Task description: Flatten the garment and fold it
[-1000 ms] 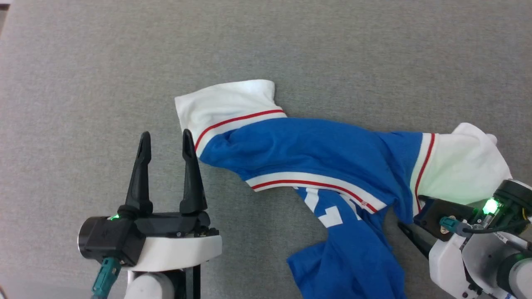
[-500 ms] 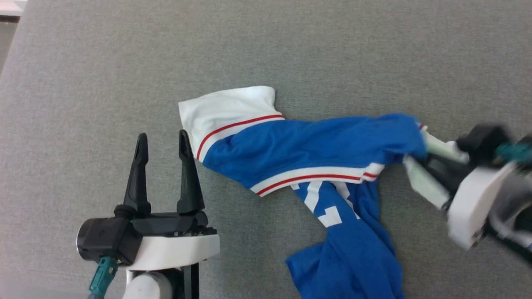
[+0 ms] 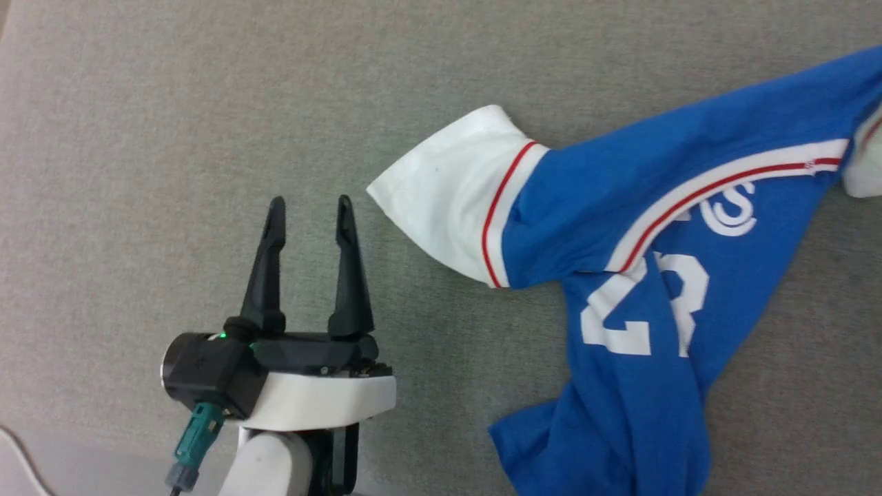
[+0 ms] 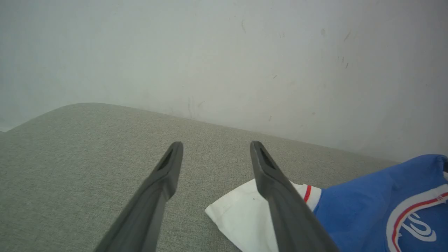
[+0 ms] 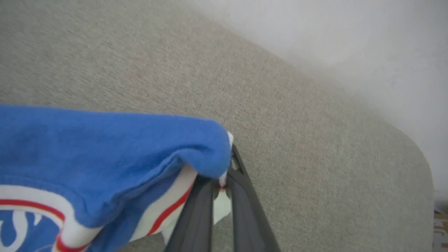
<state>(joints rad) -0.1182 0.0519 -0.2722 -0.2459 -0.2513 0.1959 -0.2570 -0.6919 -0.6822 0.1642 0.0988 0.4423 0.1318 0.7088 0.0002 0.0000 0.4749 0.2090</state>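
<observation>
The garment (image 3: 620, 200), a royal-blue jersey with white sleeves and red stripes, lies crumpled on the grey table, its white "23" facing up. One white sleeve (image 3: 448, 200) points left. The far end is stretched toward the upper right edge of the head view. My left gripper (image 3: 310, 201) is open and holds nothing, just left of that sleeve. In the left wrist view it (image 4: 216, 143) hovers over bare cloth with the sleeve (image 4: 241, 217) beside its right finger. My right gripper (image 5: 224, 175) is shut on a bunched edge of the garment (image 5: 105, 147), which hangs lifted over the table.
The grey fabric-covered table (image 3: 207, 103) stretches wide to the left and far side. A pale wall (image 4: 224, 52) rises behind its far edge. The table's rounded corner (image 5: 416, 154) lies to the right of the held fabric.
My right gripper shut on the garment's right end and pulled it up and to the right, out of the head view. The chest number unfolded into sight. The camera shifted too.
</observation>
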